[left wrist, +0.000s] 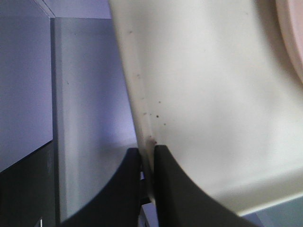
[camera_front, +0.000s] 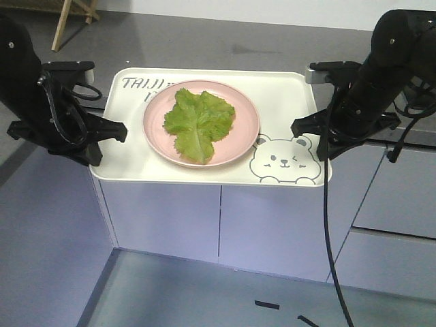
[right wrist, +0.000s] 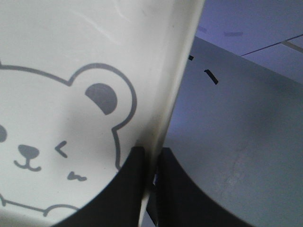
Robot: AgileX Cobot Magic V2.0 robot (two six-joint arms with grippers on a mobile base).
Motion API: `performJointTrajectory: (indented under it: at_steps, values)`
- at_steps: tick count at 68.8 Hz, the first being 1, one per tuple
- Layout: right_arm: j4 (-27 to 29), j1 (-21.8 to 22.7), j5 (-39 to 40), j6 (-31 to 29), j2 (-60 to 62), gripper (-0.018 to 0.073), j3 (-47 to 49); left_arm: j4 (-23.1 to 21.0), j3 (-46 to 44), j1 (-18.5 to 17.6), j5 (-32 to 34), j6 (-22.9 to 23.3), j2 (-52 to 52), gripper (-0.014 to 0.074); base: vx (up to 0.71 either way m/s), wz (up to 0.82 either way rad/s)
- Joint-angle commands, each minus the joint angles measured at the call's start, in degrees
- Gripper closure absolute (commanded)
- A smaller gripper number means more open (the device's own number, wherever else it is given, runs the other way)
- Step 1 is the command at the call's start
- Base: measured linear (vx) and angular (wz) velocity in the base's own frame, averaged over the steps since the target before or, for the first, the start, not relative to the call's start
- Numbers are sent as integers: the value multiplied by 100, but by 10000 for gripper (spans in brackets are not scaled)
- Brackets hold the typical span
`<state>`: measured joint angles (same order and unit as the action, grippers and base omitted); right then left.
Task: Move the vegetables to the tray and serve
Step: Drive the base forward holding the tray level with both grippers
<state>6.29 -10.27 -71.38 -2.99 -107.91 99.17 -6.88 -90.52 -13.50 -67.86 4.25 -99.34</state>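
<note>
A: Status at left gripper (left wrist: 147,156)?
B: Pinched narrow on left rim of tray (camera_front: 286,88); arm angled inward from the side.
A: At right gripper (right wrist: 151,153)?
B: Pinched likewise on right rim, just beside bear drawing (right wrist: 71,142); arm mirrored.
A: Location of vegetables (camera_front: 199,122)?
B: On pink plate (camera_front: 242,139), mid-tray, between both grippers, apart from each. Lettering (camera_front: 139,83) partly covered by plate; arms cut off at frame edges.

Two matte black arms on show, the left arm (camera_front: 30,95) and the right arm (camera_front: 392,61), both chunky and rounded. Black cables loop along each, and one long cable (camera_front: 329,225) hangs off the right. There's a grey-topped block (camera_front: 68,67) at each wrist. The fingers (left wrist: 120,189) are black and angular.
</note>
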Motion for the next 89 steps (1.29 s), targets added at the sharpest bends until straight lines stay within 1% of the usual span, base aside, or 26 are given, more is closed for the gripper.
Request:
performJointTrajectory:
  at_steps: [1, 38, 89]
  values:
    - [189, -30, 191, -261, 335, 564, 155, -380, -217, -72, 335, -151, 333, 603, -6, -22]
    - [189, -30, 191, -261, 335, 564, 155, -380, -217, -72, 335, -151, 333, 603, -4, -15]
    - [189, -30, 184, -261, 335, 564, 155, -380, -217, -72, 335, -151, 333, 603, 0, -2]
